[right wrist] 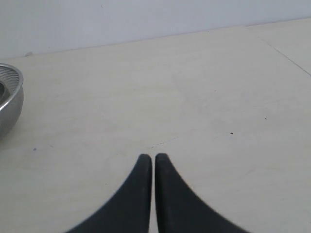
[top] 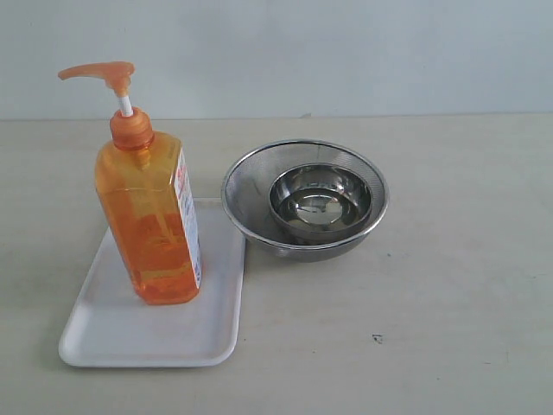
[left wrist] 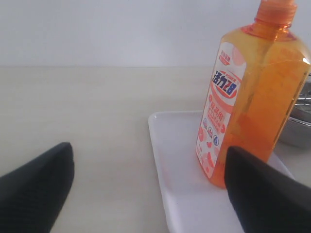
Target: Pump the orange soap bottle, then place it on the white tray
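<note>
The bottle (top: 151, 216) stands upright on the tray (top: 112, 333), near its middle, pump head pointing left. It looks nearly full, so probably heavy for its size, with stiff, smooth walls that could slip. Being tall and narrow, it may tip. The flat sides at mid-body seem the best hold, not the thin pump stem. The left gripper (left wrist: 149, 150) is spread wide and empty, low beside the tray, clear of the bottle. Right of the tray sits a steel strainer (top: 226, 194) holding a bowl (top: 320, 203). The right gripper (right wrist: 153, 156) is closed on nothing over the table (top: 432, 303), which is pale, matte and level before a plain wall (top: 346, 52).
</note>
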Tool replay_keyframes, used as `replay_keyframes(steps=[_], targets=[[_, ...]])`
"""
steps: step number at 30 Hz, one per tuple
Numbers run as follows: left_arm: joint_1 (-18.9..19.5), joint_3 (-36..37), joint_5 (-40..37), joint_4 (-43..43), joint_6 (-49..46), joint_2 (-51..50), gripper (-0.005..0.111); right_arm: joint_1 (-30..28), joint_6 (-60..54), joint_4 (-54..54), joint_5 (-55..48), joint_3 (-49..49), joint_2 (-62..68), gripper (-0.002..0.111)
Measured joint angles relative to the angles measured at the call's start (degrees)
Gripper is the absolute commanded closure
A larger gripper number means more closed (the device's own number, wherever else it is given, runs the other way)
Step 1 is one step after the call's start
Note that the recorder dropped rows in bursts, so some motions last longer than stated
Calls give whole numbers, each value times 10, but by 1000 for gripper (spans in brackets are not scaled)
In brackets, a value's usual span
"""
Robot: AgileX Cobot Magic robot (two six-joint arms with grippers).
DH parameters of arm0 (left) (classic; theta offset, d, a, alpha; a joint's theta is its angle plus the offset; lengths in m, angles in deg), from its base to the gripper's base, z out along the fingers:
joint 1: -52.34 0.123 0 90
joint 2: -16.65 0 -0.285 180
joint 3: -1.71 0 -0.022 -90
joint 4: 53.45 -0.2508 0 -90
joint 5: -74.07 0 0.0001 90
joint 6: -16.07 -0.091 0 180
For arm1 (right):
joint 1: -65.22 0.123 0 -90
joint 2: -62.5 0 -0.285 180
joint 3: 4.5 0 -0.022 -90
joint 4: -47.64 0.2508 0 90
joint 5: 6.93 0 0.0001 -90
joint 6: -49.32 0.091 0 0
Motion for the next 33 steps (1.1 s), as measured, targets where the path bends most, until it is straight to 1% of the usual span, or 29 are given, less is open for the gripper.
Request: replay_keyframes(steps=[28, 33], targets=[[0, 0, 0, 0, 0, 0, 29, 0, 0, 5, 0, 0, 0, 108], [0, 0, 0, 0, 0, 0, 29, 0, 19, 6, 0, 0, 0, 108]])
